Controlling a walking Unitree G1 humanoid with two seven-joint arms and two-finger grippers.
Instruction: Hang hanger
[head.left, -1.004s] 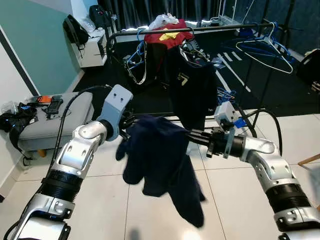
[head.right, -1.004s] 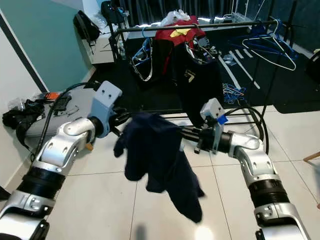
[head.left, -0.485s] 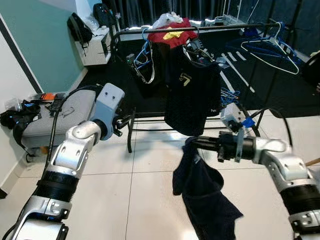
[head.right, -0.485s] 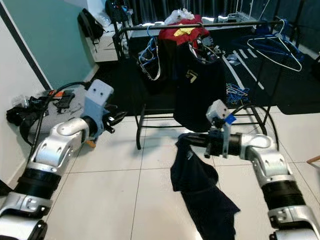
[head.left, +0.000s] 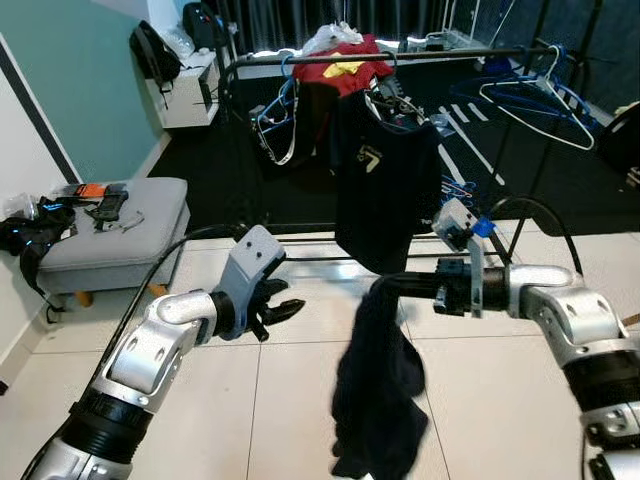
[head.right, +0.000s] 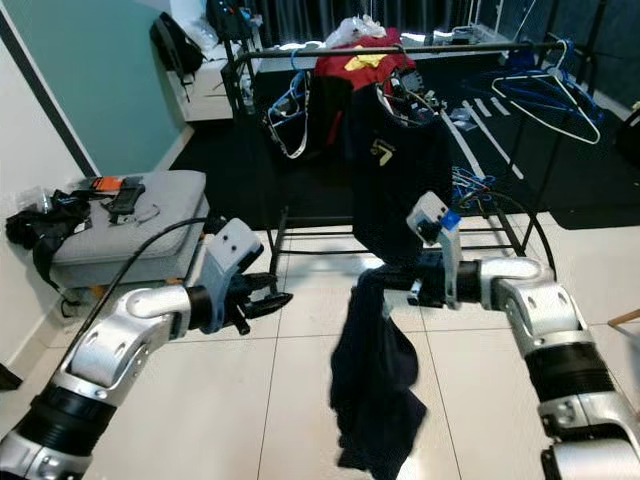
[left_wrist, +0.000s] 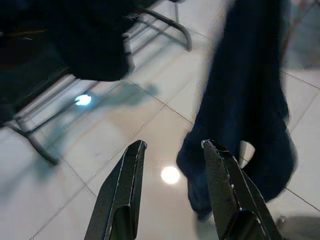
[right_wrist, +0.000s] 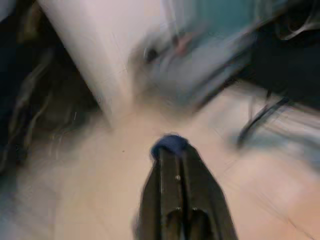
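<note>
**A:** While I hold the right gripper (head.left: 388, 286) out level, its fingers are pinched together on the dark navy garment (head.left: 380, 385), which hangs limp above the tiled floor (head.left: 300, 390).

**B:** And your left?

**A:** My left gripper (head.left: 284, 308) reaches forward low, fingers spread, holding nothing. Beyond stands the black clothes rail (head.left: 400, 57) with a black shirt (head.left: 385, 190), a red garment (head.left: 340, 70) and blue wire hangers (head.left: 530, 100). A grey padded stool (head.left: 110, 235) sits left.

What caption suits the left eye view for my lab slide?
Right gripper dangles a dark garment before the clothes rack; left gripper open.
</note>
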